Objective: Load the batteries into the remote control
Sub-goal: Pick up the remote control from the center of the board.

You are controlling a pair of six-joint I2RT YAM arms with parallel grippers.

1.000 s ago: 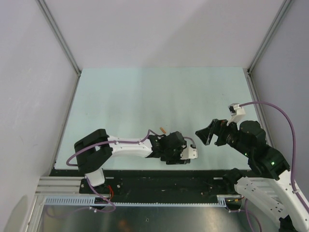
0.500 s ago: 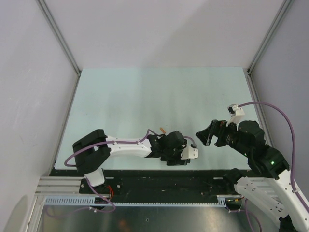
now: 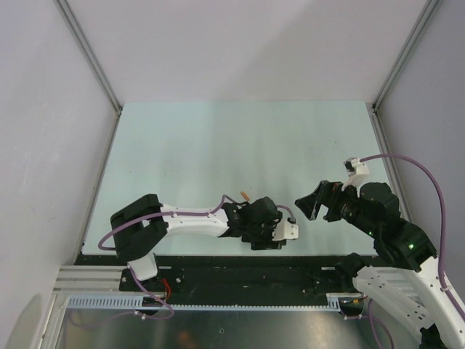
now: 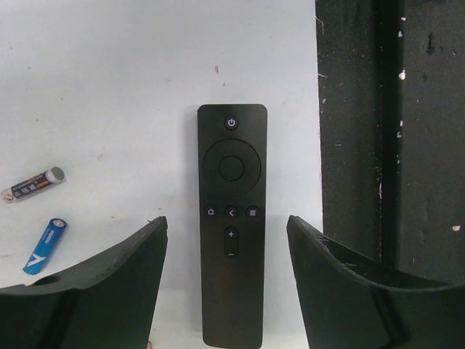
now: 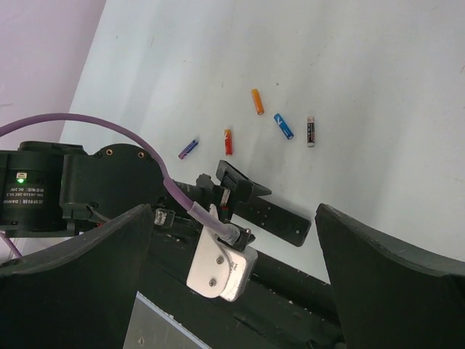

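The remote control (image 4: 232, 169) is seen lying flat on the white table (image 4: 109, 87), buttons up, close beside the black strip (image 4: 378, 145) at the table's edge. It is straddled by the left gripper (image 4: 226, 234), whose jaws are spread and stand apart from both long sides, so nothing is grasped. A dark-and-orange battery (image 4: 33, 185) and a blue battery (image 4: 45, 245) are seen nearby. The right gripper (image 3: 307, 201) is held wide apart and empty

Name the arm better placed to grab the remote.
Left. The left gripper hangs open directly over the remote control, a finger on each side; the right gripper, also open, sits off to the side.
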